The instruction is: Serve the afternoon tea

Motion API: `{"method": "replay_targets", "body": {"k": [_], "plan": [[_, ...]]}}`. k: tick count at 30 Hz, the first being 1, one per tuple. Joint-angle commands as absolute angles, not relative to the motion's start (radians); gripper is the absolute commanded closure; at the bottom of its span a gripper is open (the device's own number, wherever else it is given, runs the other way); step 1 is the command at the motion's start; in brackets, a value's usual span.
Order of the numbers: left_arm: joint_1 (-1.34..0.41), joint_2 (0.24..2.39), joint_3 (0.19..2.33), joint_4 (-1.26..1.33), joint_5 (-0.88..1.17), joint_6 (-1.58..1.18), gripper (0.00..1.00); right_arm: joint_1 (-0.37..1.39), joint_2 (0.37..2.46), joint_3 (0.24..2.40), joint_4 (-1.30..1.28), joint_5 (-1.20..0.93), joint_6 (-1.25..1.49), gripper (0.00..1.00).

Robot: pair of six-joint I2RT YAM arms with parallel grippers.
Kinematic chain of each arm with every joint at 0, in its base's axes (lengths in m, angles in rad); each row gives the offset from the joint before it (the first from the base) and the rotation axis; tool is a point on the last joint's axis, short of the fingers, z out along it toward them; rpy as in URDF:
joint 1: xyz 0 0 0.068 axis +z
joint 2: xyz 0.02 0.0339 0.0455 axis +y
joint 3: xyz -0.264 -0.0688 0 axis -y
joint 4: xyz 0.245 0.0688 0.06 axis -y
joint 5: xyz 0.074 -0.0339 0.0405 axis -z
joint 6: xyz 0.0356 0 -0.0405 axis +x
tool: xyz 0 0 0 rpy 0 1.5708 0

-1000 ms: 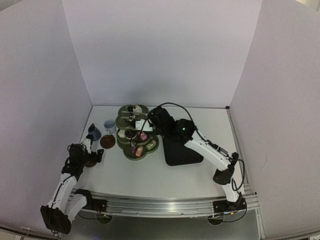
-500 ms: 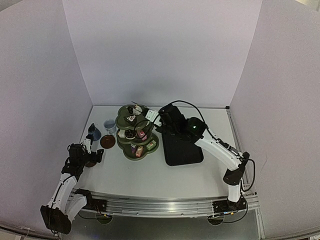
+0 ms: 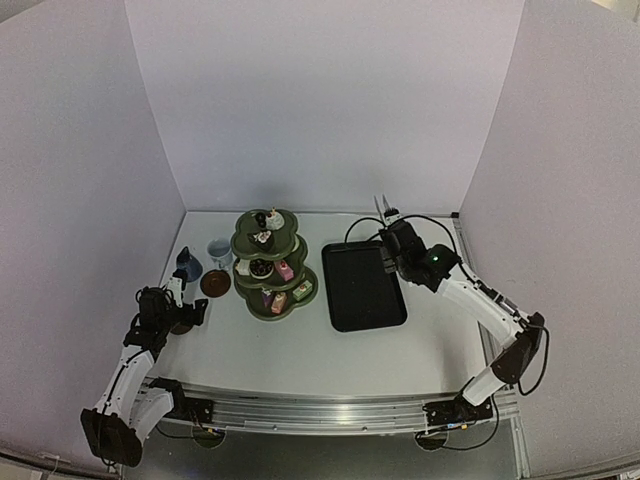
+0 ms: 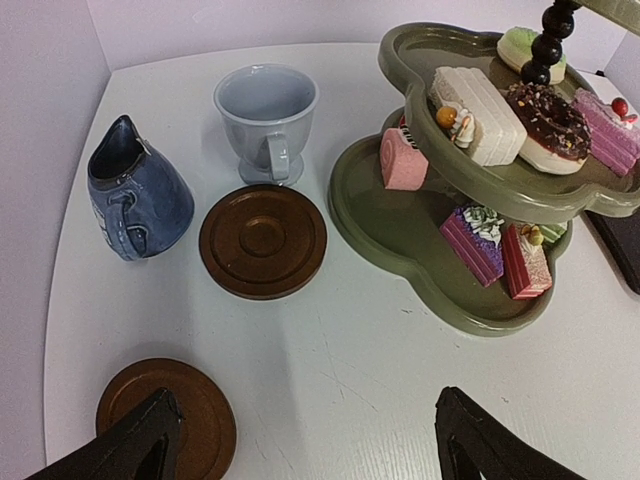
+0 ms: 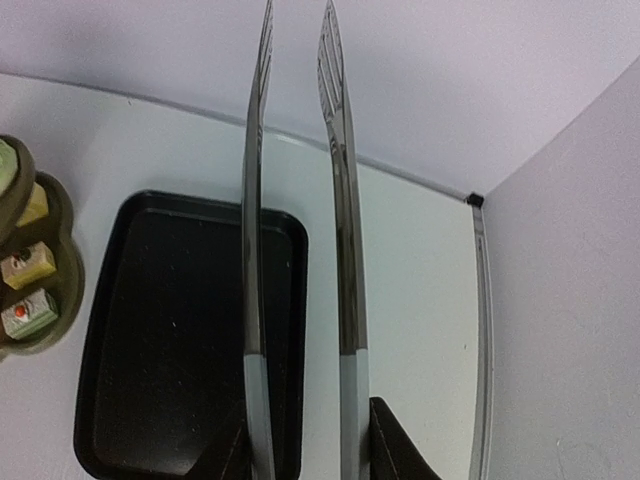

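Left pincer (image 4: 300, 455) spread wide, hovering over surface (image 4: 330, 370) beside near saucer (image 4: 170, 420). Right pincer (image 5: 312, 450) pinched silver tongs (image 5: 340, 250) by black tray (image 3: 363, 285) far right corner. Cakes (image 4: 545, 115) sat on olive three-tier stand (image 4: 400, 235). Pale cup (image 4: 265, 115) stood upright behind second saucer (image 4: 262, 240); dark-blue jug (image 4: 135, 190) left of it.

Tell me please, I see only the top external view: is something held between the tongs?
Observer: No. The right wrist view shows the right gripper shut on the tongs, blades apart and bare, near the black tray's edge.
Operator: And the left gripper?
Observer: Open, low over the table; a bare brown saucer lies partly under one finger.
Operator: Is the pale cup on a saucer?
Observer: No, it stands empty on the table, behind the second saucer.
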State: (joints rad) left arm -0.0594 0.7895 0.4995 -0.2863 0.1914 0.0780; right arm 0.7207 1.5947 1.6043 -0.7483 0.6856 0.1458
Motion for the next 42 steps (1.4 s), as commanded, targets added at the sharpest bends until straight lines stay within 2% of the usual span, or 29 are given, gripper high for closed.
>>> {"method": "replay_targets", "body": {"k": [1,11,19,30,40,42], "plan": [[-0.051,0.799,0.499,-0.252,0.201,0.077,0.12,0.696,1.570,1.457,-0.726,0.639,0.417,0.68],[-0.043,0.805,0.495,-0.246,0.207,0.075,0.12,0.695,1.645,1.242,-0.671,0.462,0.654,0.67],[-0.039,0.802,0.496,-0.247,0.194,0.076,0.12,0.695,1.791,1.241,-0.625,0.371,0.720,0.65],[-0.032,0.806,0.495,-0.246,0.193,0.075,0.12,0.695,1.849,1.231,-0.625,0.358,0.730,0.61],[-0.032,0.816,0.494,-0.245,0.189,0.079,0.12,0.695,1.856,1.247,-0.639,0.364,0.720,0.51],[-0.032,0.826,0.504,-0.258,0.190,0.106,0.12,0.695,1.852,1.267,-0.651,0.375,0.711,0.41]]}}
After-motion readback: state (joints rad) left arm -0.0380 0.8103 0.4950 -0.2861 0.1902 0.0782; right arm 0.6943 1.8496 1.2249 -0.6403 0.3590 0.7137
